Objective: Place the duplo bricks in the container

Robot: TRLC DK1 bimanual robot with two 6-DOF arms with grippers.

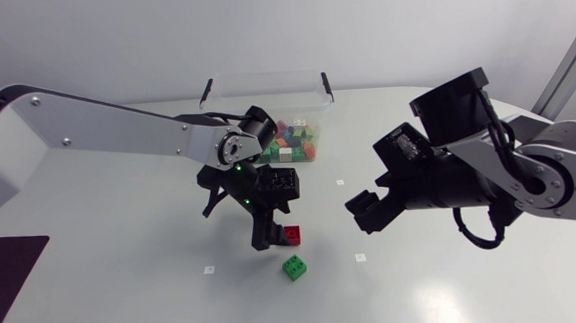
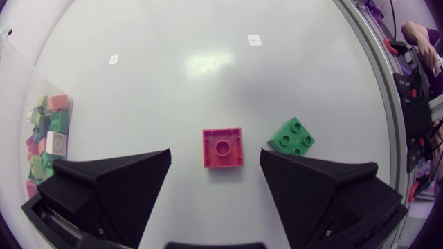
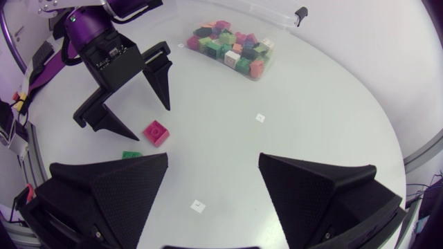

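Observation:
A red brick [image 1: 291,233] lies on the white table, with a green brick [image 1: 295,267] just nearer the front edge. My left gripper [image 1: 275,227] hangs over the red brick, open. In the left wrist view the red brick [image 2: 223,147] sits between the two fingers [image 2: 118,183] with a gap on each side, and the green brick [image 2: 291,136] lies ahead of one fingertip. My right gripper [image 1: 364,215] hovers open and empty to the right. From its wrist view I see the left gripper [image 3: 154,124], the red brick [image 3: 156,132] and the green brick [image 3: 131,155].
A clear plastic container [image 1: 316,90] with several coloured bricks stands at the back centre, behind the left arm; it also shows beside the left gripper [image 2: 21,76] and far ahead of the right gripper [image 3: 277,41]. Small white markers [image 1: 361,257] dot the table.

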